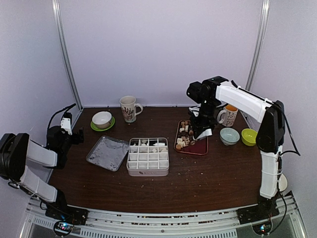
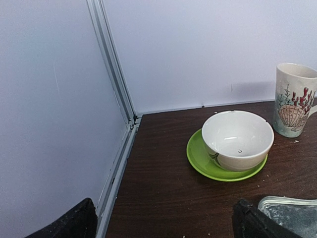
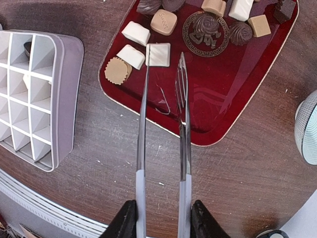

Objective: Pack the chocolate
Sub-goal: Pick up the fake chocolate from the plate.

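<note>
The chocolate (image 1: pixel 184 135) lies as brown, tan and white pieces on a red tray (image 1: pixel 199 147). My right gripper (image 1: pixel 203 130) hangs over the tray's near end. In the right wrist view the right gripper (image 3: pixel 162 218) is shut on the white handles of metal tongs (image 3: pixel 141 129). The tongs' tips stand apart, one on each side of a white square chocolate (image 3: pixel 159 54). A white divided box (image 1: pixel 147 156) sits left of the tray, with a few pieces in its far cells. My left gripper (image 1: pixel 74 133) rests open at the table's left edge, with nothing between its fingers (image 2: pixel 74 223).
A foil tray (image 1: pixel 107 152) lies left of the box. Behind it stand a white bowl (image 1: pixel 102 120) on a green saucer and a patterned mug (image 1: pixel 129 108). Right of the red tray are an orange-filled mug (image 1: pixel 228 115), a pale blue bowl (image 1: pixel 229 136) and a green bowl (image 1: pixel 248 137).
</note>
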`<state>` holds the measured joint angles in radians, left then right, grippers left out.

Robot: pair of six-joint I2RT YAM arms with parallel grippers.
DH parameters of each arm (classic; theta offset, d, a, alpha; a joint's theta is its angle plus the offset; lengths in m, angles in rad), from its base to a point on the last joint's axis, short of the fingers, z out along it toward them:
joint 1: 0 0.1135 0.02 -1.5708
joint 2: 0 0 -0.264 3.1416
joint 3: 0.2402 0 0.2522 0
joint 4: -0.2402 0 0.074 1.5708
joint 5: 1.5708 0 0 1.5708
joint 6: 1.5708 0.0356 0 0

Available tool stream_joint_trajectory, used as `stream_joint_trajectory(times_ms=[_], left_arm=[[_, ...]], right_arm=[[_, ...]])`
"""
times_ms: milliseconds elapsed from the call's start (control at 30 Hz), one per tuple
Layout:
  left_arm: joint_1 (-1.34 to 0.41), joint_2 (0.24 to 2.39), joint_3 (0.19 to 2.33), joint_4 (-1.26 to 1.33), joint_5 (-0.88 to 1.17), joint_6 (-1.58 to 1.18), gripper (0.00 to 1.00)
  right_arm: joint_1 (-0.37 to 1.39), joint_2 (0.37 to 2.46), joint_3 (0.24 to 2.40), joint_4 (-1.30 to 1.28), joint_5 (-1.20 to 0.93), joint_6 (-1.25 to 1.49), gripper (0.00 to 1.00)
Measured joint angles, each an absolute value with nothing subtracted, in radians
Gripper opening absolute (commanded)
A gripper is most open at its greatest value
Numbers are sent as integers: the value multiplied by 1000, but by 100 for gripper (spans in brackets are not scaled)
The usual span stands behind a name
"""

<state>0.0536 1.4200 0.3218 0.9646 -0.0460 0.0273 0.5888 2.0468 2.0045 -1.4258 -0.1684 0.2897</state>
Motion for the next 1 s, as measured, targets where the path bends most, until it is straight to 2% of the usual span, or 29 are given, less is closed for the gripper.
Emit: stream_joint_trajectory(times_ms=[433, 1000], left_arm=[[54, 1420, 322, 965, -46, 27, 98], [54, 1420, 322, 965, -36, 28, 98]], right_arm=[[588, 1972, 1792, -1305, -160, 273, 37], [562, 1779, 1729, -1133, -55, 285, 35]])
